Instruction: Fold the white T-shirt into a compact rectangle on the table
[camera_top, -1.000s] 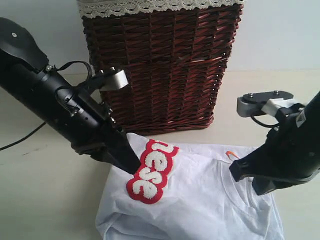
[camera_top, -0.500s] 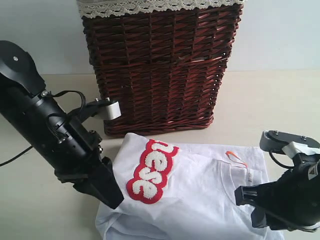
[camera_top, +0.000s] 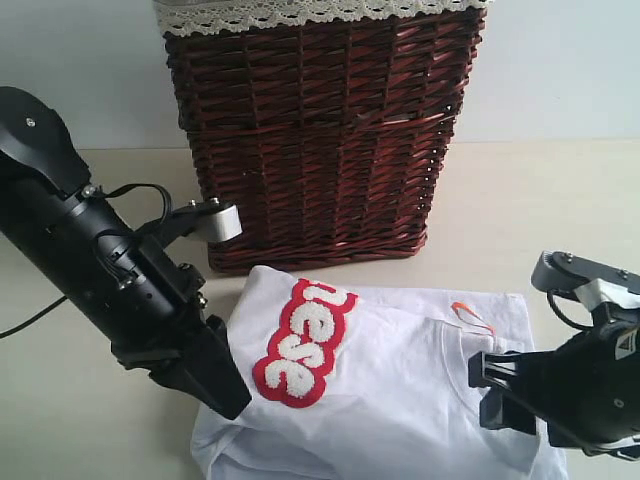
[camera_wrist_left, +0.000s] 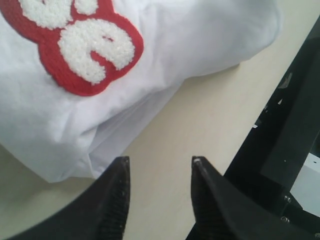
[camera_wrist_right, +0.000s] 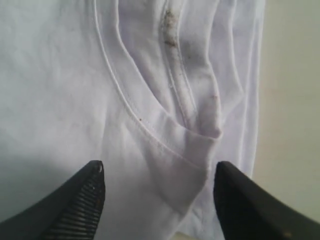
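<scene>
The white T-shirt (camera_top: 400, 410) lies on the table (camera_top: 70, 430) at six o'clock in the exterior view. It is partly gathered, with loose layers stacked at its near left corner. The left gripper (camera_top: 228, 398) sits at about eight o'clock of the shirt, just beside that rumpled corner. Its jaws stand apart with only bare table between them, so it holds nothing. The right gripper (camera_top: 497, 392) is at about four o'clock, low over the cloth by the collar (camera_wrist_right: 150, 132). Its jaws are spread wide and empty, and whether the tips touch the fabric cannot be told.

Farther back, the red-edged lettering (camera_top: 305, 340) lies toward ten o'clock of the shirt and the orange tag (camera_top: 468, 313) toward one o'clock. The wicker basket (camera_top: 320, 130) stands just beyond, at twelve.

The shirt looks light, soft and limp. It will likely sag from any single hold, and its layers may slide over each other. The stitched hem and collar seam probably give the firmest bite, so pinching through all layers at an edge or corner seems wisest. The thick lettering patch will likely resist a crease.
</scene>
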